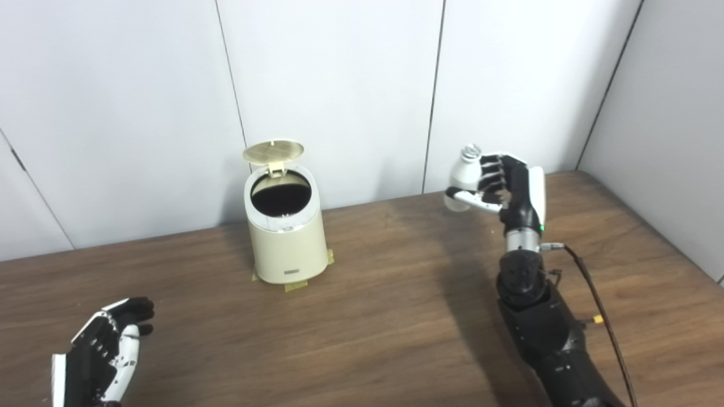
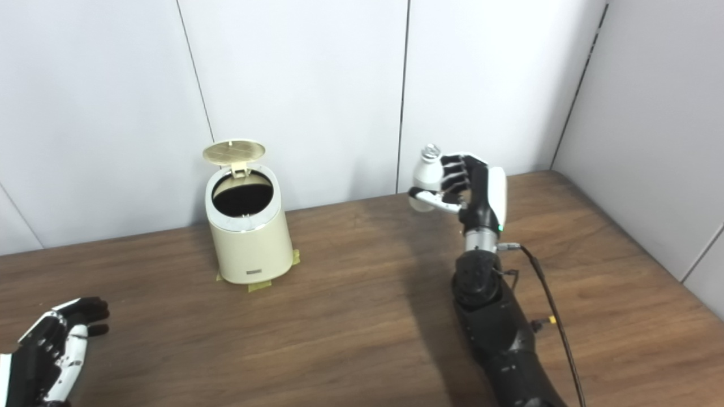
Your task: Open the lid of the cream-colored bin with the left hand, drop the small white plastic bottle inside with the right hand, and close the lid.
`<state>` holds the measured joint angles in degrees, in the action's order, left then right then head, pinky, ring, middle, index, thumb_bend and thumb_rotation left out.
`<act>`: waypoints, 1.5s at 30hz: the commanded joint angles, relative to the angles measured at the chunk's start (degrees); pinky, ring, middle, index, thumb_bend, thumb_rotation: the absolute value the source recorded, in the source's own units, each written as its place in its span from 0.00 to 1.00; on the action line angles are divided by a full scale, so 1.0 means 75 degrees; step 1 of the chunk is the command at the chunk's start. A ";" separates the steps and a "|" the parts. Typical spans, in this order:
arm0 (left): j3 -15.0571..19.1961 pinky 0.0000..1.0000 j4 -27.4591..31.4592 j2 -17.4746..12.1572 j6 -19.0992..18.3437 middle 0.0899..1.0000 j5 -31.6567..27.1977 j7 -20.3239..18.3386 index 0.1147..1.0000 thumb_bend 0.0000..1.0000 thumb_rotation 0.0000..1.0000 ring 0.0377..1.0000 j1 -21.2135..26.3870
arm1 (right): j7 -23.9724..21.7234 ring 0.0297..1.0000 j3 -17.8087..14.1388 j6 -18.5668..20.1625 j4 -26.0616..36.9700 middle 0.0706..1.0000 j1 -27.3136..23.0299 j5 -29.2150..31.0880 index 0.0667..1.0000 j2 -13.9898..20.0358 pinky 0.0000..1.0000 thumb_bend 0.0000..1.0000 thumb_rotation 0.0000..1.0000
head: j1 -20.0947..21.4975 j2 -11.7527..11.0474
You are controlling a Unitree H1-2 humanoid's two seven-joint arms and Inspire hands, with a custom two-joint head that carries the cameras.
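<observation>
The cream-colored bin (image 1: 288,243) stands on the wooden table near the back wall, left of centre. Its round lid (image 1: 273,150) is flipped up on its rear hinge, and the dark inside shows. My right hand (image 1: 506,183) is raised well above the table at the right and is shut on the small white plastic bottle (image 1: 465,172), held upright with its neck up. The bottle is far to the right of the bin's opening. My left hand (image 1: 104,347) is partly shut and empty, low at the front left, away from the bin.
The table (image 1: 373,316) is brown wood, with white wall panels close behind the bin. Yellow tape pieces (image 1: 296,285) mark the bin's base. A black cable (image 1: 599,316) runs along my right forearm. The table's right edge (image 1: 667,237) meets the side wall.
</observation>
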<state>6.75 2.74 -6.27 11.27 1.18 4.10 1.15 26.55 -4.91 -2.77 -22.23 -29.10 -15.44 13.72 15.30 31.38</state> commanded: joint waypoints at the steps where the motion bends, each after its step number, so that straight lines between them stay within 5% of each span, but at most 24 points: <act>1: -0.0077 0.63 -0.0061 0.0065 0.0194 0.64 0.0175 0.0025 0.61 0.09 0.31 0.67 -0.0066 | -0.0119 0.42 0.0055 0.0032 0.0527 0.42 -0.0252 -0.0168 0.46 0.0010 0.37 0.53 0.00 | -0.0049 0.0007; 8: -0.0127 0.64 0.0111 0.0197 -0.0177 0.64 0.0311 0.0123 0.61 0.11 0.35 0.67 -0.0114 | -0.0585 0.39 0.0325 -0.0121 0.1245 0.42 -0.0202 -0.0174 0.47 -0.0268 0.35 0.53 0.00 | -0.0174 -0.0031; 17: -0.0180 0.63 -0.0122 0.0285 -0.0073 0.64 0.0487 0.0229 0.61 0.13 0.38 0.67 -0.0072 | -0.1111 0.28 0.0671 0.0477 0.2206 0.37 -0.0323 -0.0487 0.46 -0.0636 0.24 0.53 0.00 | -0.0518 -0.0070; 23: -0.0265 0.63 -0.0384 0.0405 0.0189 0.65 0.0564 0.0328 0.62 0.14 0.40 0.67 -0.0009 | -0.1336 0.48 0.0805 0.0739 0.2420 0.47 -0.0541 -0.0694 0.42 -0.0794 0.43 0.53 0.00 | -0.0994 -0.0188; 25: -0.0310 0.62 -0.0435 0.0437 0.0255 0.64 0.0594 0.0380 0.62 0.14 0.43 0.67 0.0002 | -0.1457 0.45 0.0889 0.0736 0.2458 0.44 -0.0607 -0.0715 0.44 -0.0843 0.47 0.53 0.00 | -0.1118 -0.0225; 29: -0.0380 0.61 -0.0479 0.0555 0.0308 0.64 0.0637 0.0482 0.62 0.12 0.41 0.66 0.0014 | -0.1727 0.35 0.0981 0.0718 0.2538 0.42 -0.0689 -0.0596 0.46 -0.0928 0.31 0.53 0.00 | -0.1348 -0.0280; 32: -0.0432 0.60 -0.0508 0.0649 0.0316 0.63 0.0756 0.0604 0.61 0.12 0.37 0.66 0.0023 | -0.1803 0.40 0.1006 0.0505 0.2435 0.44 -0.0751 -0.0505 0.47 -0.1024 0.33 0.52 0.00 | -0.1473 -0.0326; 40: -0.0613 0.61 -0.0588 0.0801 0.0409 0.64 0.0962 0.0841 0.61 0.11 0.36 0.66 0.0025 | -0.1862 0.35 0.1163 0.0152 0.2013 0.43 -0.0943 -0.0528 0.49 -0.1167 0.23 0.51 0.00 | -0.1735 -0.0477; 45: -0.0690 0.62 -0.0635 0.0891 0.0367 0.63 0.1054 0.0968 0.61 0.12 0.36 0.66 0.0031 | -0.1915 0.36 0.1235 -0.0032 0.1775 0.42 -0.1087 -0.0433 0.49 -0.1240 0.25 0.51 0.00 | -0.1889 -0.0567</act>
<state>2.12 0.62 -0.16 12.33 7.01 10.72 3.15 12.47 4.33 -0.02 -9.76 -33.61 -19.16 4.56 1.32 27.25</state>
